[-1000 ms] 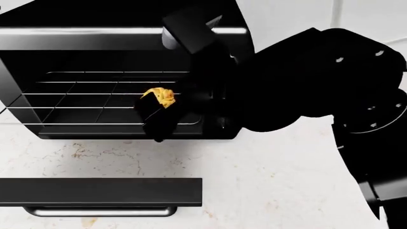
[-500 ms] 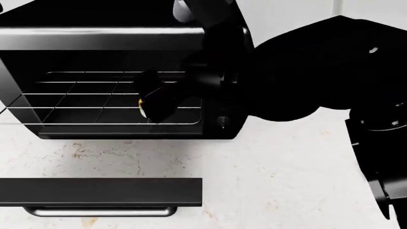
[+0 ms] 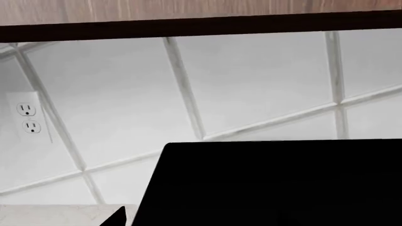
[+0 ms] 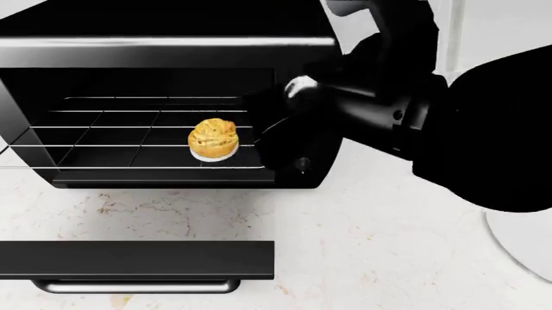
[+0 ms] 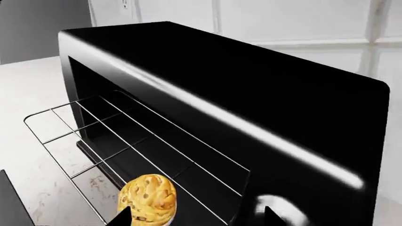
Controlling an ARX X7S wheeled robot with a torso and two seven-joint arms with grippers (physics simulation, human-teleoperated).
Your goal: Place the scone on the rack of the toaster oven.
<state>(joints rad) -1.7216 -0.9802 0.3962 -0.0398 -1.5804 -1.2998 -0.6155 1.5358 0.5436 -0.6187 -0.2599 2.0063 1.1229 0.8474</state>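
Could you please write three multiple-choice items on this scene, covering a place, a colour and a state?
1. Where is the scone?
A. on the counter
B. on the rack
C. on the oven's roof

2. What colour is the toaster oven?
A. glossy black
B. red
C. white

3. How is the oven door?
A. shut
B. removed
C. dropped open, lying flat

Answers:
1 B: the scone sits on the wires of the rack, toward its right side.
2 A: the shell is glossy black in the head and right wrist views.
3 C: the door lies flat in front of the oven, its bar handle facing the robot.
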